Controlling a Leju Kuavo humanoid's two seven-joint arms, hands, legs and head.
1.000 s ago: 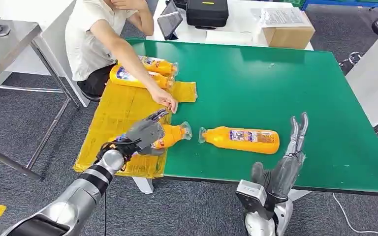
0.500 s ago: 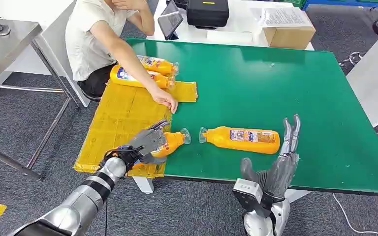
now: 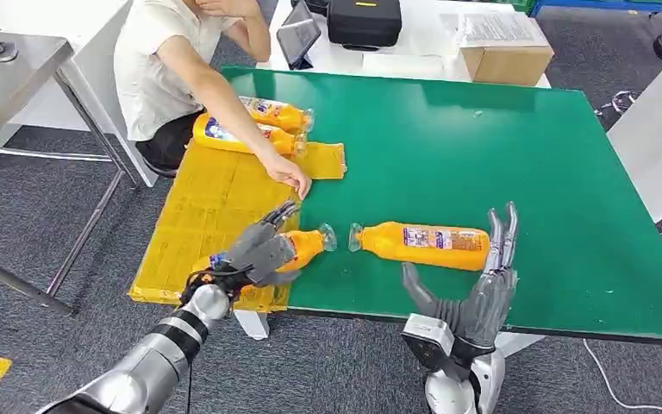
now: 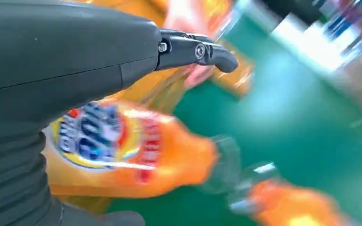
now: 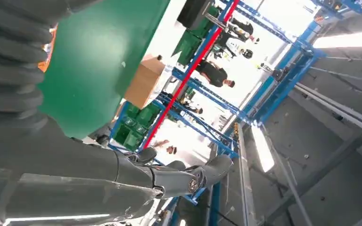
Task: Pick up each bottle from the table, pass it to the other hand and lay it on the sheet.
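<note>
The left hand (image 3: 259, 250) hides most of the body of the bottle beside it.

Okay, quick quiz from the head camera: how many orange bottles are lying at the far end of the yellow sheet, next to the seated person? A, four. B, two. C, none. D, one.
B: two bottles lie side by side at the far end of the yellow sheet, just beyond the person's hand.
</note>
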